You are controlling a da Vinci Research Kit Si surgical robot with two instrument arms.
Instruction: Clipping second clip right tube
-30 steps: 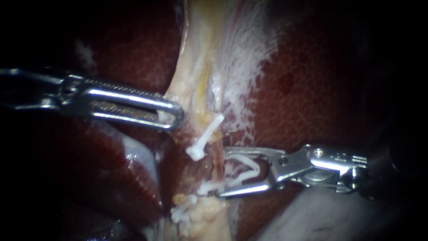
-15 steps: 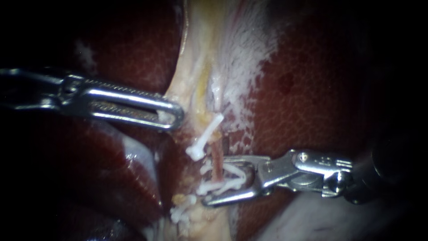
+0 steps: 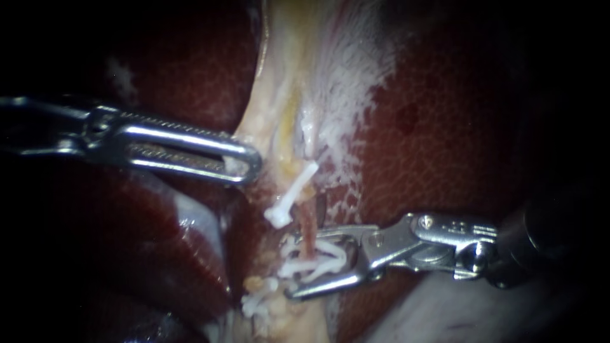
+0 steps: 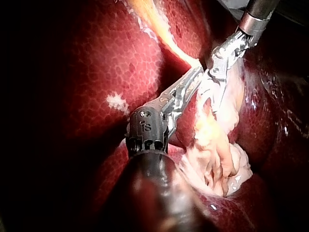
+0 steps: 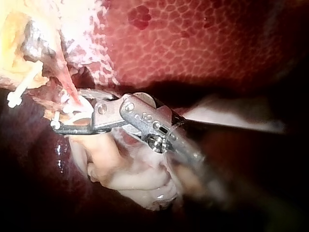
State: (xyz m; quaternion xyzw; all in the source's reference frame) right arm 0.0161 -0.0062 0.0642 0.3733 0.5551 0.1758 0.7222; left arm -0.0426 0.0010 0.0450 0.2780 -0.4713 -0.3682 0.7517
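1. right tube [image 3: 309, 230]: thin reddish strand running lengthwise down the pale tissue [image 3: 279, 95], between the liver [image 3: 457, 140] lobes. In the right wrist view it shows as a red line [image 5: 68, 86] going down into the right tool.

2. open clip [image 3: 321, 259]: white, two legs not yet closed together. It straddles the right tube, just below the upper clip.

3. right instrument [image 3: 304, 262]: shaft enters from the right. Its tool is grasping the open clip, one jaw on each leg, and the jaws stand apart with the tube crossing between them. The right wrist view [image 5: 67, 111] shows the same hold.

4. upper clip [image 3: 291, 195]: white, closed, set aslant across the tissue at the tube's upper end. It is also seen in the right wrist view [image 5: 19, 92].

5. lower clips [image 3: 257, 303]: a small white cluster on pale tissue, below and to the left of the right tool's lower jaw.

6. left instrument [image 3: 249, 164]: shaft enters from the left. Its slotted tool is clenched on the edge of the pale tissue, above the upper clip and well apart from the right tool. In the left wrist view [image 4: 195, 76] its tip lies against the pale strand.
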